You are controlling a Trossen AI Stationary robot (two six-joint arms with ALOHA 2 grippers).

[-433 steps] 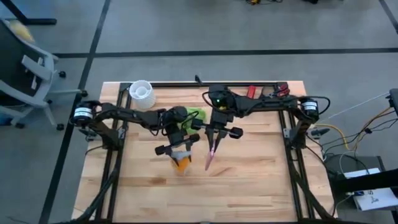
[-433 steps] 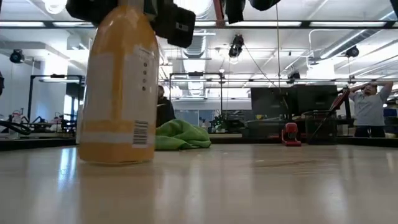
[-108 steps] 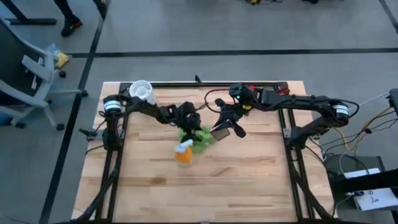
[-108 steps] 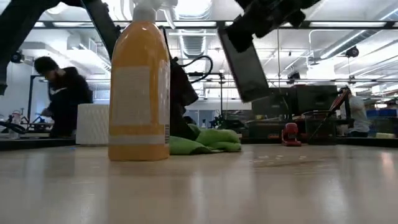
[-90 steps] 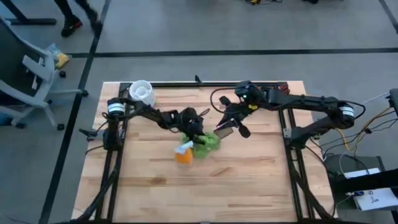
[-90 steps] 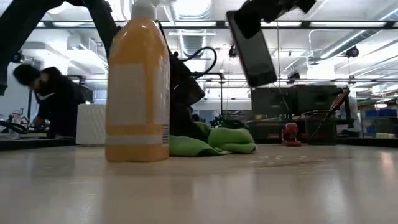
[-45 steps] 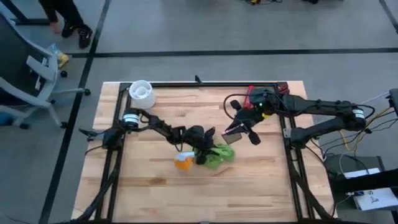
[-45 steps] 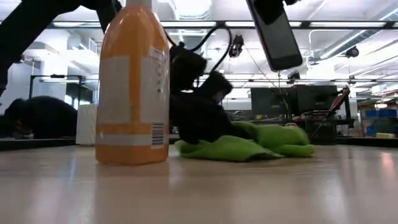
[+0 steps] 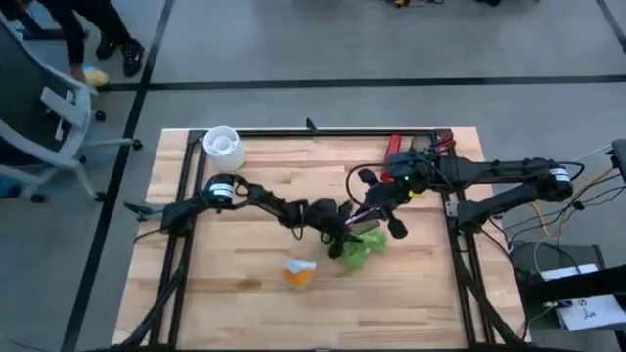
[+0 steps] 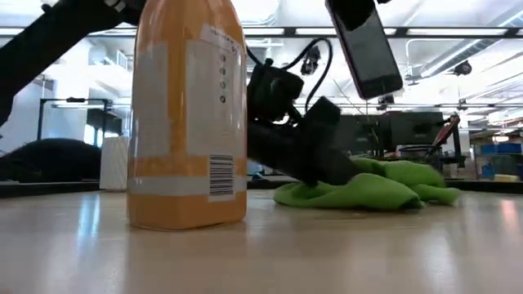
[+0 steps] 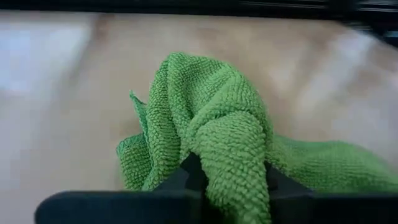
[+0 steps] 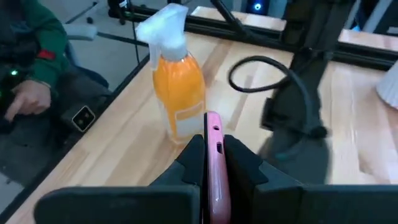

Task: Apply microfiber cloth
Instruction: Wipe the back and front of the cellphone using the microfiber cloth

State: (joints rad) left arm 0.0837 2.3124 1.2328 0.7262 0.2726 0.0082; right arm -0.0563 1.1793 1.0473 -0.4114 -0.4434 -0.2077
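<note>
**Cloth pinched low on the desk, phone held above it**

Toward the desk's left end, a white cup sits at the far corner, well apart from the work. Nearer the middle and front, the orange spray bottle stands alone, just beside the left arm's path.

Right of the bottle, the left hand reaches low across the wood, its fingers pressed together on a fold of the microfiber cloth. The rest of the lime-green fabric is bunched on the desk surface just past the fingers, right of centre.

Directly over that heap, the right hand pinches a phone by its edges; the wrist view shows a pink case rim between the fingers. In the low view the phone hangs tilted above the cloth, clear of it.

The risks, as I judge them: the left arm passes close to the bottle, so a sideways sweep could tip it. Only a narrow fold is gripped, so the fabric may slip out or drag in a lump instead of wiping flat. Pressing on a phone held by its edges could twist it out of that grip.
</note>
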